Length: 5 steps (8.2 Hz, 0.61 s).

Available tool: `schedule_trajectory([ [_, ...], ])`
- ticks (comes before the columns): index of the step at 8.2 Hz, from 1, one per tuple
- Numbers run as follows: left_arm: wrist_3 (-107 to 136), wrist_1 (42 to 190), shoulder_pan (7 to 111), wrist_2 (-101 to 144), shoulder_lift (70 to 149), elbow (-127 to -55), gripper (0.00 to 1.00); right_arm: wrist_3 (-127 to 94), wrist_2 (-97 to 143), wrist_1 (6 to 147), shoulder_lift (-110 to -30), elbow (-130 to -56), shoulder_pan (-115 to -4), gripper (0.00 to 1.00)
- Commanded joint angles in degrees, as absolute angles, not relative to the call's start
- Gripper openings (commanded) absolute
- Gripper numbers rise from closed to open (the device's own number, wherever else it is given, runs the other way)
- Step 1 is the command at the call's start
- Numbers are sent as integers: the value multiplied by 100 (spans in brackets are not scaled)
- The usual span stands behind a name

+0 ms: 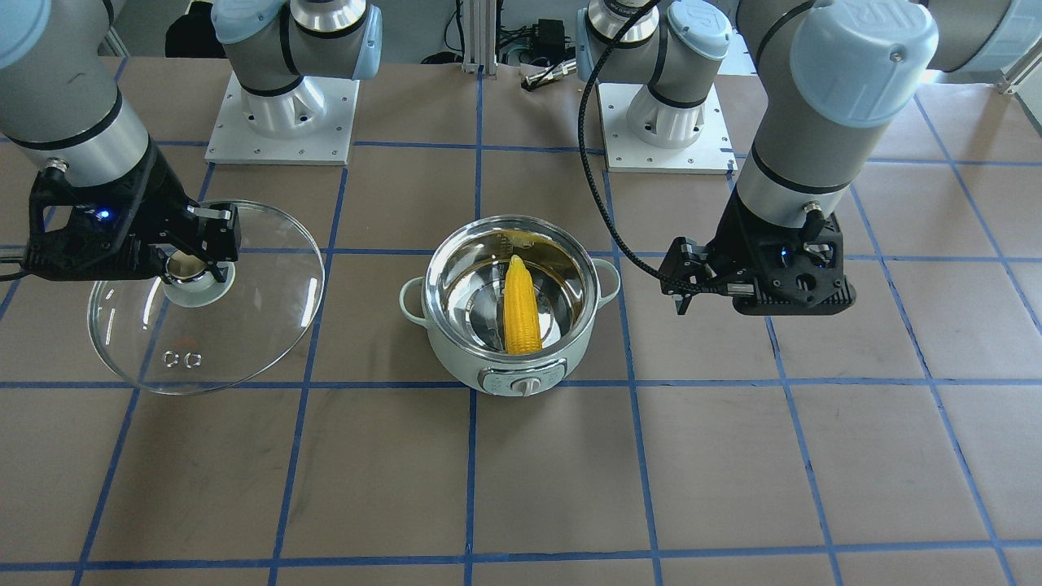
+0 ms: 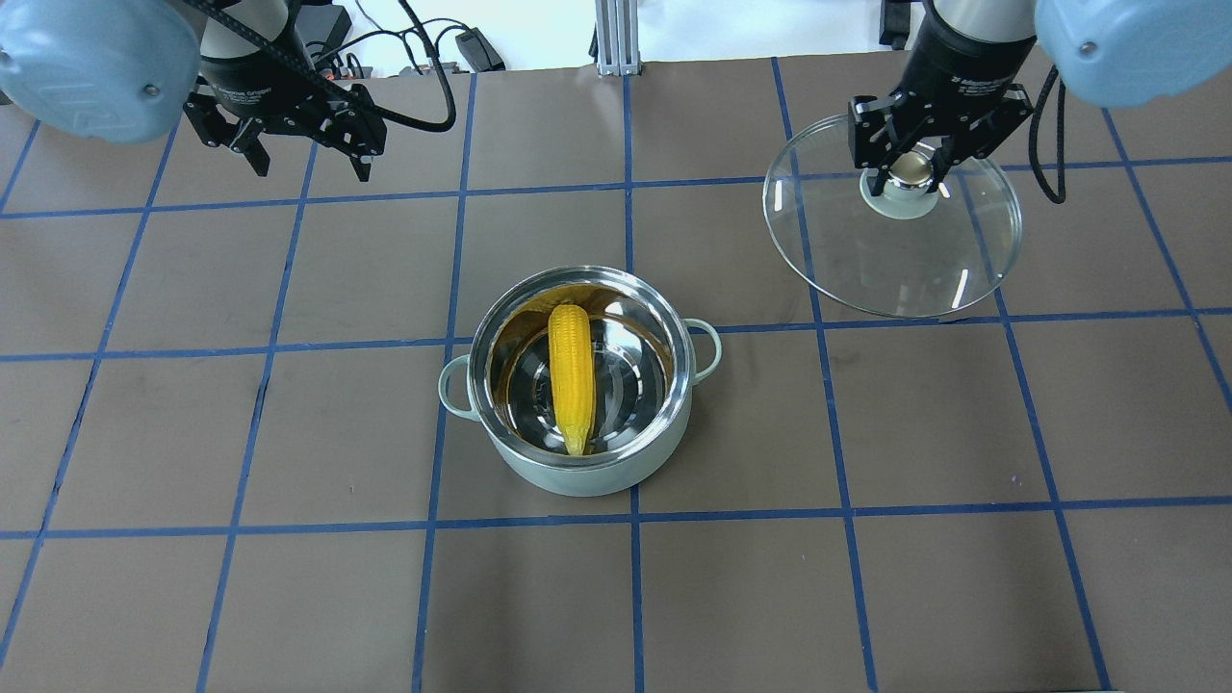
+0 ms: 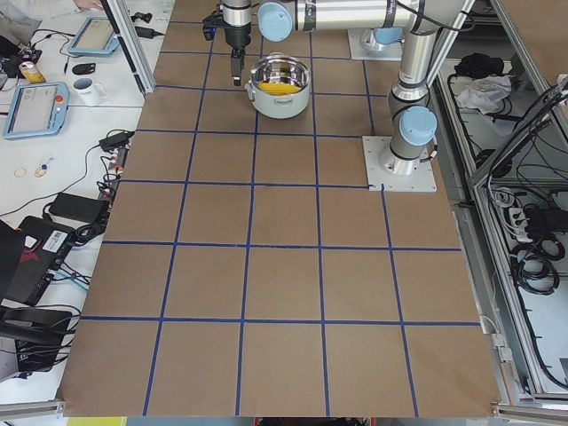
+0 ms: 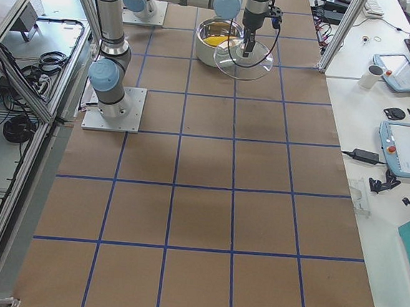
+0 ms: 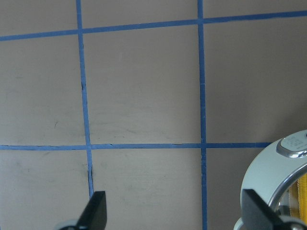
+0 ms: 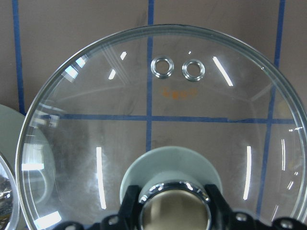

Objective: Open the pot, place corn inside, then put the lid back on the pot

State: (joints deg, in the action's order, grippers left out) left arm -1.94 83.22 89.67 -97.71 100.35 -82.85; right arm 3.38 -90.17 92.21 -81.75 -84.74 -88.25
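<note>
The pot stands open near the middle of the table, and the corn lies inside it across the shiny steel interior, its tapered tip toward the robot. The right fingers pinch the knob of the lid, held off to the robot's right, apart from the pot. The left fingers are spread wide with nothing between them, above the table on the pot's other side
</note>
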Motion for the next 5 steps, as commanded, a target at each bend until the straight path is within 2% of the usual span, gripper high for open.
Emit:
schedule_trajectory([
  [1,-211,8332,8947,-9434,10063,-8262,100,-515,-8824,9360,-8007,-8420,-9445,7],
  [5,-220,8350,8877,-9422,10020,-8271,100,-2079,-8745,9782,-7822,-8490,-10790,6],
])
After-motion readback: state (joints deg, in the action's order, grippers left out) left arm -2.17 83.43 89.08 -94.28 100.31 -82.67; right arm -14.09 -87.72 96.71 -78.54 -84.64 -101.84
